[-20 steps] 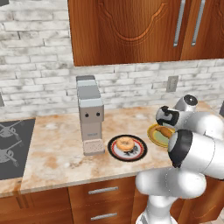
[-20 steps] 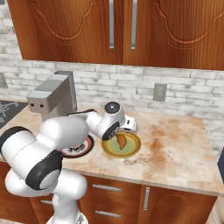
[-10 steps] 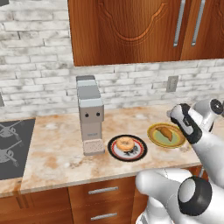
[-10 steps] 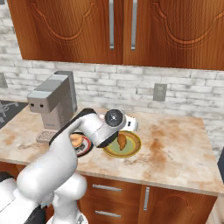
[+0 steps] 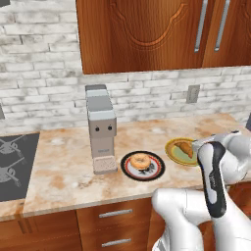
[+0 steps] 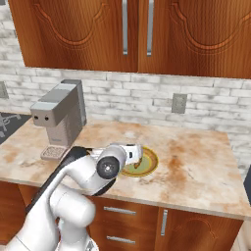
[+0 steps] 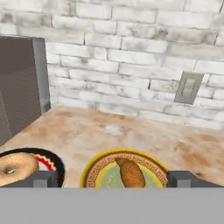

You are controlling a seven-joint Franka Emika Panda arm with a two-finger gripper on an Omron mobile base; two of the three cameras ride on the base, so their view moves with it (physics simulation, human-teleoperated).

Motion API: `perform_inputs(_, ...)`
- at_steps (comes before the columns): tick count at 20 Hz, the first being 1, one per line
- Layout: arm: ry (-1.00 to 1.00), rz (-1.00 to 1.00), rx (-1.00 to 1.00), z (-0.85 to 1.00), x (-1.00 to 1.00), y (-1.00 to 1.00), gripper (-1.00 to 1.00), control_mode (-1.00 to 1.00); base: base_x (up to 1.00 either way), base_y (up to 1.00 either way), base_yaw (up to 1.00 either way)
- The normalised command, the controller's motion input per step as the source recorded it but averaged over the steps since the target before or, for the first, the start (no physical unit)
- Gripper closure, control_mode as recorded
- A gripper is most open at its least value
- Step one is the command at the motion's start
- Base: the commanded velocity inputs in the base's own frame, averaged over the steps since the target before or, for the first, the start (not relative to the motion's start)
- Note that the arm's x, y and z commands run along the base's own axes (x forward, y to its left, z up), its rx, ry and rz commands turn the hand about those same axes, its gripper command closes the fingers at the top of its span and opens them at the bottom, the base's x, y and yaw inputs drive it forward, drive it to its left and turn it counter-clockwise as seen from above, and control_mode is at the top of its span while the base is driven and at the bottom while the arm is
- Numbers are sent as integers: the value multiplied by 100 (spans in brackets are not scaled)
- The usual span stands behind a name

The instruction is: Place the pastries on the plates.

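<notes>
Pastries on their plates along the front of the counter (image 5: 63, 171), claw spread wide and empty.
The doughnut (image 5: 140, 161) lies in the middle of the black plate (image 5: 142, 165), which sits near the counter's front edge just right of the grey coffee machine (image 5: 100, 128). The croissant (image 5: 186, 147) lies on the yellow-rimmed plate (image 5: 180, 151), just beside the black plate on its right, the two rims close but apart. In the hand view the gripper (image 7: 113, 179) is low in front of the yellow-rimmed plate, one fingertip (image 7: 40, 178) before the black plate, the other past the yellow rim's far side, nothing between them. A wall socket (image 6: 178, 103) sits in the brick wall (image 6: 206, 105) behind.
</notes>
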Motion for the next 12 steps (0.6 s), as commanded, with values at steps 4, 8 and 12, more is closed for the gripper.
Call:
perform_inputs(4, -100, -1, -27, -34, -100, 49, -100, -100, 0, 0, 0)
perform_inputs(8, -62, 0, -51, 4, -100, 98, -100, -100, 0, 0, 0)
perform_inputs(12, 29, 16, -62, -6, -49, 100, -100, -100, 0, 0, 0)
